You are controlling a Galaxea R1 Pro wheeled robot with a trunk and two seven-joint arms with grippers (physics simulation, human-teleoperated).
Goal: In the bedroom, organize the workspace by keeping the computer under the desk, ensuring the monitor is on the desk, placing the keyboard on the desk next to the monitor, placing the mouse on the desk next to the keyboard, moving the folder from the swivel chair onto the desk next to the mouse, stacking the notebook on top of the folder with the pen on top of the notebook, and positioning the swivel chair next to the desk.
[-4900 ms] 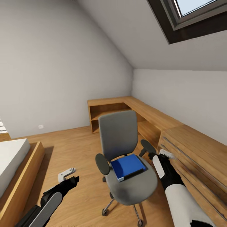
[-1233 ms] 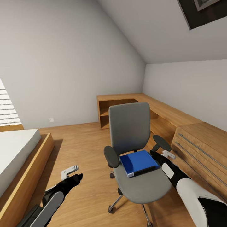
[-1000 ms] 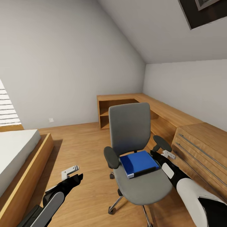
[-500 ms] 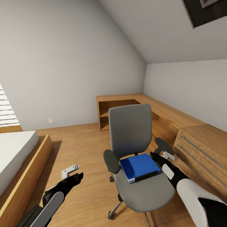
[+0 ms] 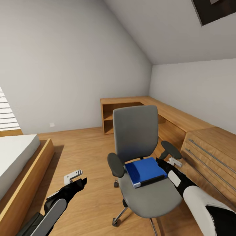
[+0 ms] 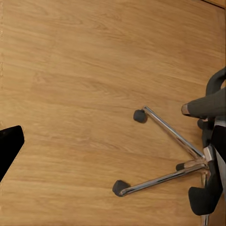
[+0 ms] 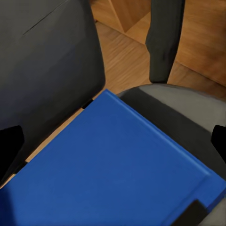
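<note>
The grey swivel chair (image 5: 134, 134) stands just in front of me with its back toward the far corner. A thick blue folder (image 5: 144, 170) lies flat on the seat. My right gripper (image 5: 160, 163) sits at the folder's right edge, below the right armrest (image 5: 171, 149). In the right wrist view the gripper (image 7: 113, 143) is open, black fingertips (image 7: 9, 146) wide apart above the folder (image 7: 117, 165). My left gripper (image 5: 76, 177) hangs open over the floor left of the chair. The left wrist view looks down at the chrome chair base (image 6: 174, 141).
A bed with a wood frame (image 5: 19, 157) lies at the left. A light oak built-in shelf unit (image 5: 131, 105) runs along the far corner. Oak drawers with bar handles (image 5: 209, 144) stand close beside my right arm. Plank floor (image 5: 82, 144) lies between bed and chair.
The view has swung left and drawn nearer to the chair. My right gripper has come from beside the armrest to the folder's edge. In the last second almost nothing moves.
</note>
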